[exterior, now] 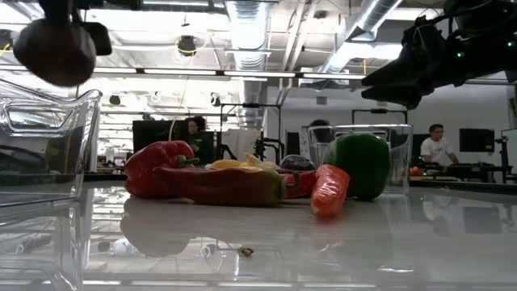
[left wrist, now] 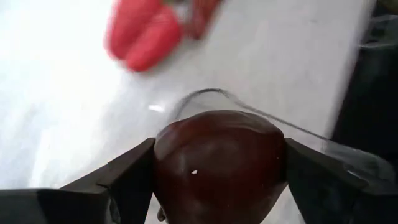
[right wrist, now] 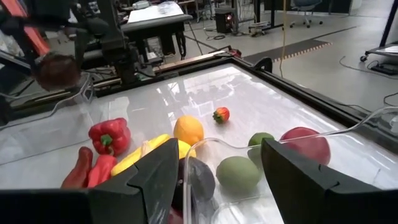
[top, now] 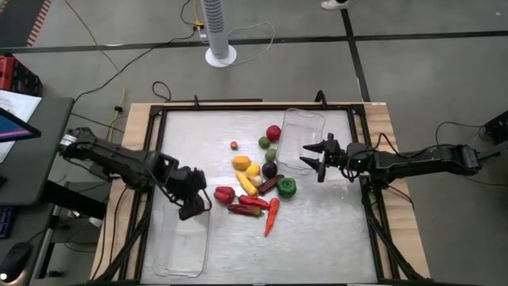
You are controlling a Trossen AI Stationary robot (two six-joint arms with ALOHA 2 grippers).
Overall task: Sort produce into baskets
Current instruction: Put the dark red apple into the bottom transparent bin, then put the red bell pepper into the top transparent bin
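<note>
Left gripper (top: 193,208) clamped on a dark purple piece (left wrist: 219,163), both fingers (left wrist: 118,180) pressed against its sides, raised over the far end of the left basket (top: 181,253), which lies on the table (top: 333,238) to the left of the produce pile (top: 255,176) with no produce seen inside. Same piece seen dark and round in the low view, held above that basket's clear rim (exterior: 48,121). Right gripper (top: 317,159) spread wide, holding nothing, hovering over the right basket (top: 305,127) at its edge away from the pile. Pile itself at mid-table between the two baskets: red pepper (top: 224,194) on the side toward the left basket, a long red pepper (top: 248,208) just beside it, orange carrot (top: 271,216) slanting out from the pile's near edge, green pepper (top: 286,187) on the side toward the right basket, another dark purple piece (top: 270,169) in the middle next to yellow pieces (top: 248,181) and an orange fruit (top: 241,163). Beyond the pile, toward the table's far edge: a red apple-like fruit (top: 274,132), two small green fruits (top: 268,148) close by the right basket's wall, and a tiny red tomato (top: 234,145) apart on its own, away from the right basket. People in the room behind the table in the low view.
</note>
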